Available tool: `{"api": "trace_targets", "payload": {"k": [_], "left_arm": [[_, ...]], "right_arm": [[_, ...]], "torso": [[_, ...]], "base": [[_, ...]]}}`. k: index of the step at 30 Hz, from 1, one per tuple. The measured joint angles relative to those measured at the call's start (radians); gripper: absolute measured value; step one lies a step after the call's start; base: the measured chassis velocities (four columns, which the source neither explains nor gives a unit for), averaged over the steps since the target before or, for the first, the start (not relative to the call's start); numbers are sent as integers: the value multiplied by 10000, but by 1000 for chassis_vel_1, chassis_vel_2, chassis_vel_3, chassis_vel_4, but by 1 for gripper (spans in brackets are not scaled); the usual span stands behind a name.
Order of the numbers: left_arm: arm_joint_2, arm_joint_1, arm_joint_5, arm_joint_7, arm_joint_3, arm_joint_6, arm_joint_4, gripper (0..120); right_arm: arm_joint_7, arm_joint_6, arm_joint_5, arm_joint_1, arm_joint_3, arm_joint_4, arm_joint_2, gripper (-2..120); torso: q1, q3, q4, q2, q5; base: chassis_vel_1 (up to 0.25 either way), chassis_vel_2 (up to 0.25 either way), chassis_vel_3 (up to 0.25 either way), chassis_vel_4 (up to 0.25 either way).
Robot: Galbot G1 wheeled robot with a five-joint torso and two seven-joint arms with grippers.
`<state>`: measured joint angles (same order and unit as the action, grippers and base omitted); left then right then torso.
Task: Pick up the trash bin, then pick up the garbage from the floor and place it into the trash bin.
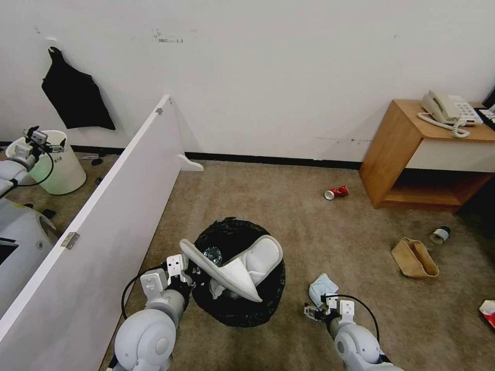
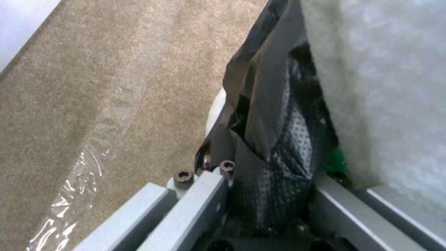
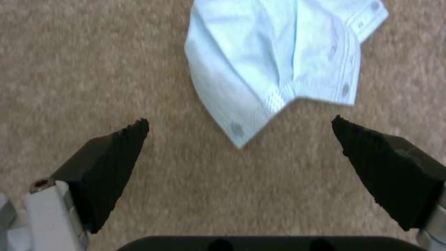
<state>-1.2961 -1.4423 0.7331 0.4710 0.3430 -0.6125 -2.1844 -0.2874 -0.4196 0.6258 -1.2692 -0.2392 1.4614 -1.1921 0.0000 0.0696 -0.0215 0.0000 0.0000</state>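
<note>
The trash bin (image 1: pixel 240 304), holding white slippers (image 1: pixel 242 265), sits low centre, its bag-lined rim at 9 o'clock clamped by the left pincer (image 1: pixel 193 273). At its 3 o'clock, the right pincer (image 1: pixel 313 312) hovers, fingers apart, beside the face mask (image 3: pixel 278 66) on the carpet (image 1: pixel 309 216).

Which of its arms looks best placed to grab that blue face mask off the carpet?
The right. The right gripper hangs open just short of the face mask, nothing between them. The left gripper is clamped on the trash bin rim, so it looks occupied.
</note>
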Motion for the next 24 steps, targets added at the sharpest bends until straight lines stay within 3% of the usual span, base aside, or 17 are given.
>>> {"api": "trace_targets", "payload": {"k": [24], "left_arm": [[-101, 46, -104, -21, 39, 1, 133, 0]], "right_arm": [[306, 348, -115, 847, 174, -957, -110, 100]], "torso": [[0, 0, 0, 0, 0]], "base": [[0, 0, 0, 0]]}}
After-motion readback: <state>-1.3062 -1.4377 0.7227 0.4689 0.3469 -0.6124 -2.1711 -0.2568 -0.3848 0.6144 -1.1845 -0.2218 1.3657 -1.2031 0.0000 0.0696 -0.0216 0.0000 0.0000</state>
